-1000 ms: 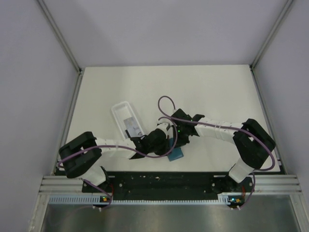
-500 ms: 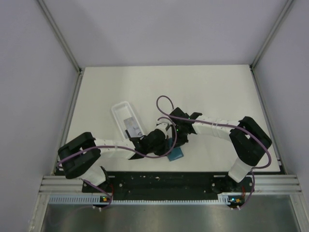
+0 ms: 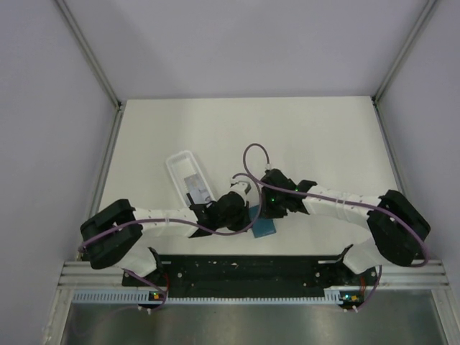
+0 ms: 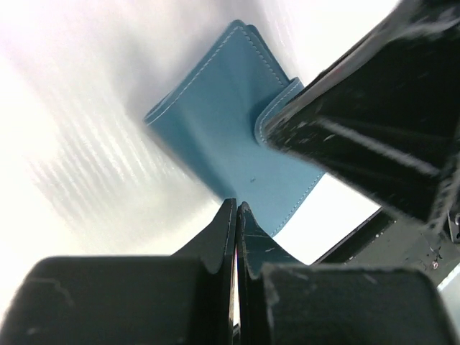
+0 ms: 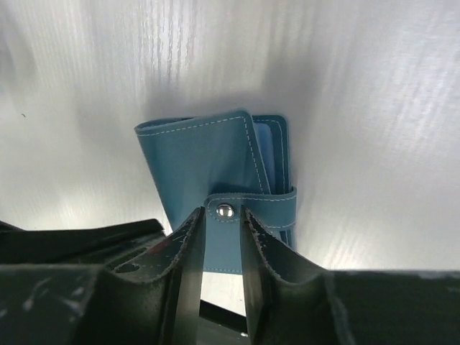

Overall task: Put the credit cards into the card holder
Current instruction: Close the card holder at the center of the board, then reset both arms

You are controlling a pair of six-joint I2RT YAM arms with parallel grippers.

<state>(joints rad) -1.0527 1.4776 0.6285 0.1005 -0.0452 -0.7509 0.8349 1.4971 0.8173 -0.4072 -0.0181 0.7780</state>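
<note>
Near table (image 3: 323,129) front edge, centre, top view: wallet (image 3: 264,229); cards (image 3: 195,185) in tray (image 3: 177,162), back-left. Left wrist: left gripper (image 4: 236,215) pressed shut, tips by wallet. Right wrist: right gripper (image 5: 221,215) narrowly apart, snap tab (image 5: 251,208) between tips.

- The left gripper (image 4: 236,210) fills the bottom of the view, its two black fingers pressed together with only a thin slit between them.
- Just beyond the fingertips, a folded teal wallet (image 4: 219,108) lies flat on the white table (image 4: 79,100), turned at an angle.
- Pale stitching runs along the wallet's edges.
- Its snap tab (image 4: 279,106) wraps over the right edge.
- The right gripper (image 4: 287,136), black and scuffed, comes in from the upper right and covers part of the tab.
</note>
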